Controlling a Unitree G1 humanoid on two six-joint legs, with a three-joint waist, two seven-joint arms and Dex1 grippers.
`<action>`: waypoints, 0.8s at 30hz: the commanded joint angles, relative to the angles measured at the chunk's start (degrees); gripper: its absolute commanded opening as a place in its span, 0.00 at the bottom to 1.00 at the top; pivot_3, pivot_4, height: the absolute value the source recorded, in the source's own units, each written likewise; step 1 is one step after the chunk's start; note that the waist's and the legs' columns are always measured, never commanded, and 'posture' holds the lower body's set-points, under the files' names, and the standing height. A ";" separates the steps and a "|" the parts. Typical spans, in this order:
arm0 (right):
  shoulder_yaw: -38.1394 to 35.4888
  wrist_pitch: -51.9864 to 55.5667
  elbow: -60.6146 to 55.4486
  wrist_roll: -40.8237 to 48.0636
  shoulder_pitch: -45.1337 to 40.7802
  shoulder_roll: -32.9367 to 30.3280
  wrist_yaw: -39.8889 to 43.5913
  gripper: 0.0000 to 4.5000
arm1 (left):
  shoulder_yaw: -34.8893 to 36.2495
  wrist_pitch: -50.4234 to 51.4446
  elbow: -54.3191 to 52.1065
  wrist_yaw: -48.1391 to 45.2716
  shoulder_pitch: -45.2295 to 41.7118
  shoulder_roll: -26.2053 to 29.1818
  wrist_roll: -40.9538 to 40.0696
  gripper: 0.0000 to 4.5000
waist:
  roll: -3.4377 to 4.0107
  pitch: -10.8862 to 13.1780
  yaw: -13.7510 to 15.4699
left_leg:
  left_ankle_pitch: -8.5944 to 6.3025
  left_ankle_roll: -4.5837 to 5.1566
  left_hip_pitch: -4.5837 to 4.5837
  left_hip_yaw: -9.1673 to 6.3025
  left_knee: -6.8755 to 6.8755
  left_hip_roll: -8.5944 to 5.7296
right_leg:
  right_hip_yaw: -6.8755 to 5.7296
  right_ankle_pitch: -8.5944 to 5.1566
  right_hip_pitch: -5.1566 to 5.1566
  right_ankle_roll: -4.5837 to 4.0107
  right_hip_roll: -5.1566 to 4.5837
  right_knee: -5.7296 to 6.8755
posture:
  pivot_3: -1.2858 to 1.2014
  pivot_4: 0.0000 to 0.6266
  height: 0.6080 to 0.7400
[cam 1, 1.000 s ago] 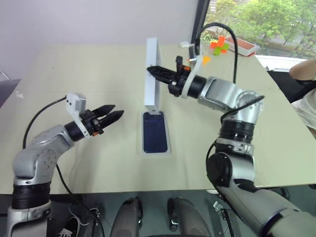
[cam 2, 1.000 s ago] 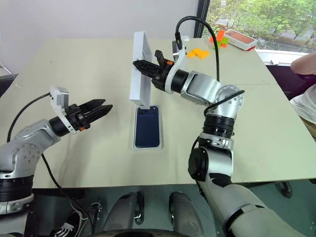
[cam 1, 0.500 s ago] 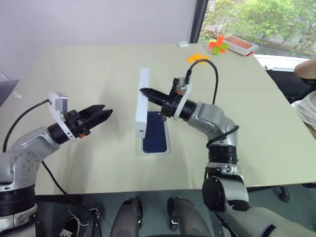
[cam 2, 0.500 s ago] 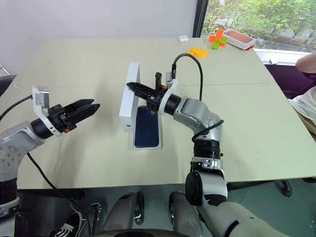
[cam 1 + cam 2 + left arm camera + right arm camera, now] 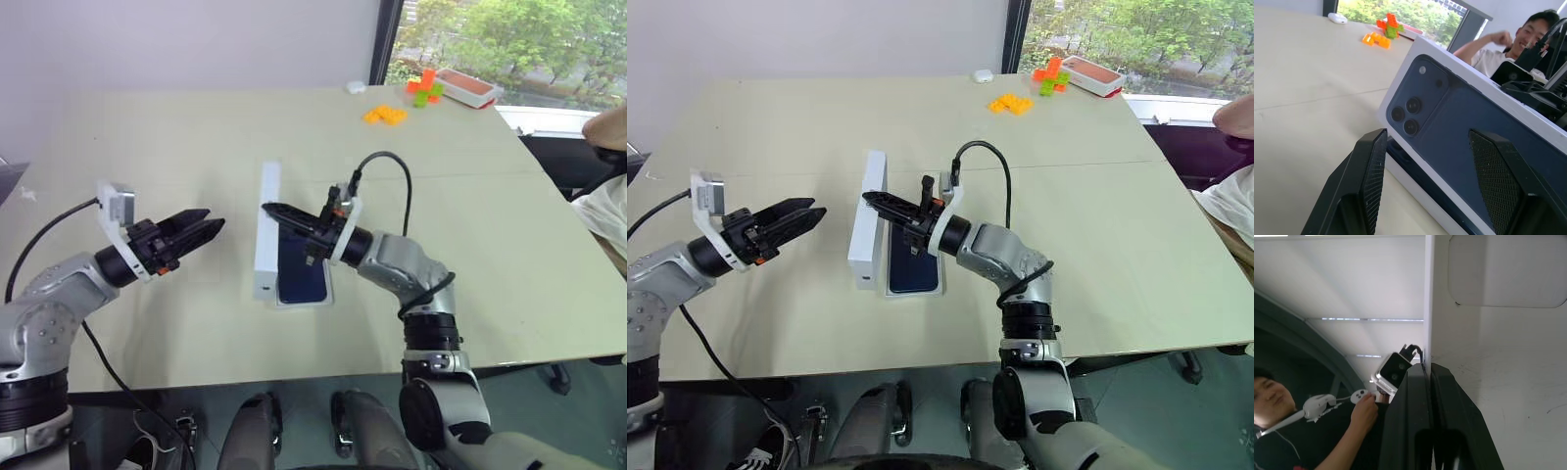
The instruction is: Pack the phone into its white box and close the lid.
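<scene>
The dark blue phone lies inside the shallow white box at the table's middle. The lid is held on its long edge in the air above the box's left side, leaning over the phone. My right gripper is shut on the lid's upper wall; the right wrist view has both fingers pinched on that white wall. My left gripper hovers open to the left of the lid, apart from it. Its wrist view faces the lid's printed phone picture between its spread fingers.
Orange blocks, a green and orange stack, a red and white tray and a small white object sit at the table's far right. A person sits past the right edge.
My right arm has brought the lid down from high and upright to hang on edge above the box's left side, leaning over the phone. The left gripper stays open, about where it was.
</scene>
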 commanded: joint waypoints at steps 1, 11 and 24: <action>2.44 -0.73 -0.81 1.09 -0.33 0.92 3.01 0.01 | 2.14 -0.47 -1.48 -0.08 0.71 1.24 -0.34 0.62 | 0.00 0.00 0.02 | 0.00 0.00 0.00 0.00 -0.01 0.00 | 0.00 0.00 0.00 0.00 0.00 0.00 | 0.52 0.24 1.00; 6.28 -3.69 4.52 -15.28 -1.25 0.87 13.20 0.01 | 0.23 -1.38 -2.68 0.24 2.18 0.44 1.88 0.62 | 0.00 0.00 0.08 | -0.01 -0.01 -0.02 0.01 -0.03 -0.01 | 0.01 0.00 -0.02 -0.06 -0.08 -0.08 | 0.52 0.24 1.00; 2.13 -1.48 7.55 -24.75 -2.73 -0.04 19.08 0.00 | -3.38 -1.55 -2.13 1.61 2.79 -3.38 3.50 0.01 | 0.00 0.00 0.06 | -0.01 -0.02 -0.03 0.03 -0.25 -0.01 | 0.01 0.01 -0.14 -0.07 -0.13 -0.10 | 0.52 0.24 1.00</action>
